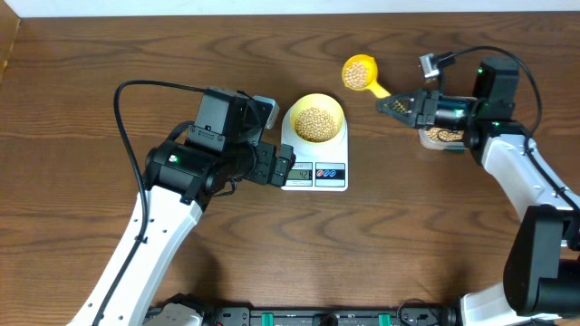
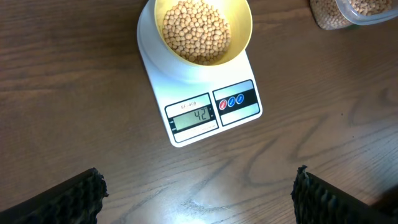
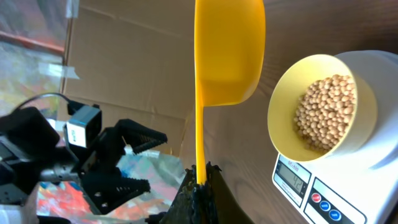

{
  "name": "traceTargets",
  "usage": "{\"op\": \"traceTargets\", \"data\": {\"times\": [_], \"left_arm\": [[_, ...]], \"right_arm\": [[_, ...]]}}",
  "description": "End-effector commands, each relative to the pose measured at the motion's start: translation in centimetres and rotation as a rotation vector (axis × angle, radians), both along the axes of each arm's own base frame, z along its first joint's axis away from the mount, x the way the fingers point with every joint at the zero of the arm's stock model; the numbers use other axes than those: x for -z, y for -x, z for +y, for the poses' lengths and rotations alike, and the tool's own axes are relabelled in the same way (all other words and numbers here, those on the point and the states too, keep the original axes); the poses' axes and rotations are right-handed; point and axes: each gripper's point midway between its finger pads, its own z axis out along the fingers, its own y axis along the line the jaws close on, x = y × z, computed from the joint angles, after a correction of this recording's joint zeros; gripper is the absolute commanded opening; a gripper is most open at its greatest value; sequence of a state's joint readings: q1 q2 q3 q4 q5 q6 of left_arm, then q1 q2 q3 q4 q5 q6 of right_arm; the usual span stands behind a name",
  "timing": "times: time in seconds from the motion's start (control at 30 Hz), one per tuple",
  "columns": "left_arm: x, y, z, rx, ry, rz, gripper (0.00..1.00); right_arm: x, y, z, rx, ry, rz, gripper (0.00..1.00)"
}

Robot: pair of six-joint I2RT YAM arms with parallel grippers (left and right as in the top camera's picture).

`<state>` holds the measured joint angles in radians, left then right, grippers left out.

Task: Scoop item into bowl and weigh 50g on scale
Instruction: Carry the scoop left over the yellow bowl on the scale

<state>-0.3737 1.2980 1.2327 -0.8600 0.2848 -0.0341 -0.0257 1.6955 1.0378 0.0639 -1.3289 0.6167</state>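
Right pincer (image 1: 391, 102) clenches the handle of the yellow scoop (image 1: 360, 72), arm reaching toward 9 o'clock; left pincer (image 1: 275, 168) hangs released, fingers spread, at 9 o'clock of the scale (image 1: 331, 172).

I read the white rectangular scale (image 1: 337, 156) lying flat just right of centre in the overhead frame. Red and blue buttons sit at the front beside its display (image 2: 194, 116), which shows 42. The small pale yellow bowl (image 2: 241, 28) stands upright on the round platform, roughly half full of tan, pea-sized beans (image 2: 196, 31).
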Motion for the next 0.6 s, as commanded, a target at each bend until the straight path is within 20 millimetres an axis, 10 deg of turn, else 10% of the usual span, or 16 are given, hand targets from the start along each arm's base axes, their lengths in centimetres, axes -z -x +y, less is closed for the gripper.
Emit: {"op": "traceTargets", "data": {"times": [0.0,0.57], "left_arm": [[-1.3,-0.4,0.1,-0.017,0.013,-0.03,0.98],[-1.3,-0.4,0.1,-0.017,0.013,-0.03,0.98]], "right_arm": [[1.0,-0.4,1.0,0.009,0.042,-0.025,0.01],[3.9,-0.2,3.9,0.012,0.216,-0.131,0.01]]}}
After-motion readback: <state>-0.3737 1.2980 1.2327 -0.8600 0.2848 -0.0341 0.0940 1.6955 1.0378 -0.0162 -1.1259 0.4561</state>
